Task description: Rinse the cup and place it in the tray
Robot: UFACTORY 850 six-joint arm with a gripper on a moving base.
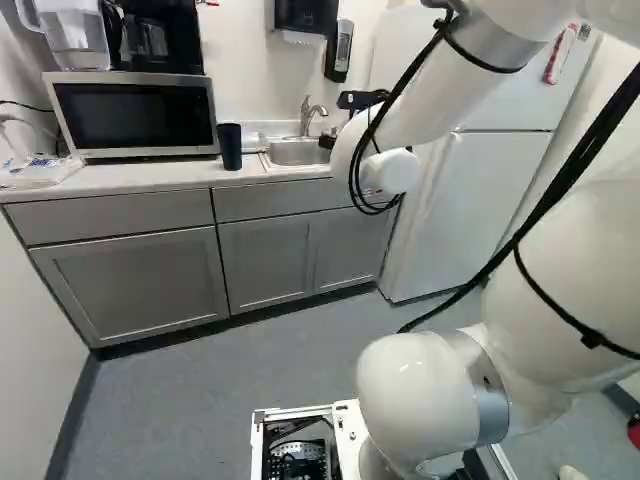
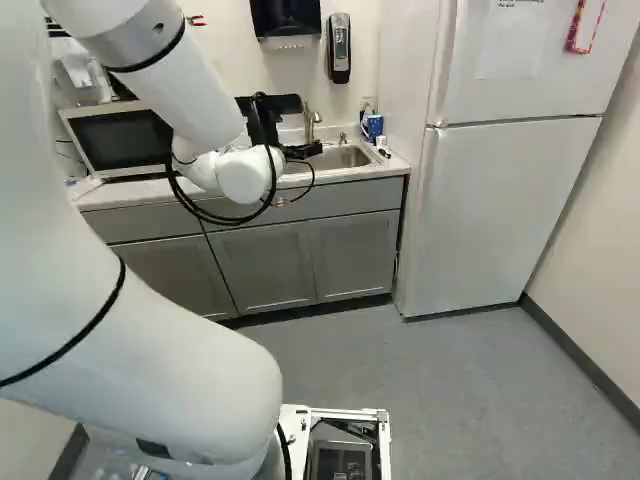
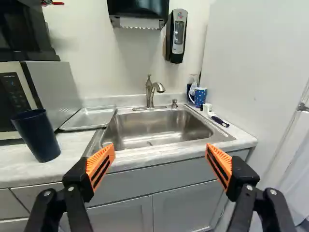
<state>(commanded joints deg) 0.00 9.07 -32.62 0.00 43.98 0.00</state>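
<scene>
In the right base view my gripper (image 2: 303, 151) shows small and dark before the sink, beyond the white wrist. The wrist view has the gripper (image 3: 161, 163) wide open, nothing between its orange pads. A dark blue cup (image 3: 36, 135) stands upright on the counter, left of the sink and beyond one finger; in the left base view the cup (image 1: 230, 146) is beside the microwave. Behind the cup, between microwave and sink, a shallow metal tray (image 3: 90, 118) lies flat. The sink (image 3: 152, 129) with its faucet (image 3: 151, 92) is ahead of the gripper.
The microwave (image 1: 137, 116) stands on the counter by the cup. A patterned blue mug (image 3: 199, 96), small bottles and a brush (image 3: 220, 121) are at the sink's far side. The counter front (image 3: 145, 181) lies below the fingers. A white fridge (image 2: 500, 215) stands beside the counter.
</scene>
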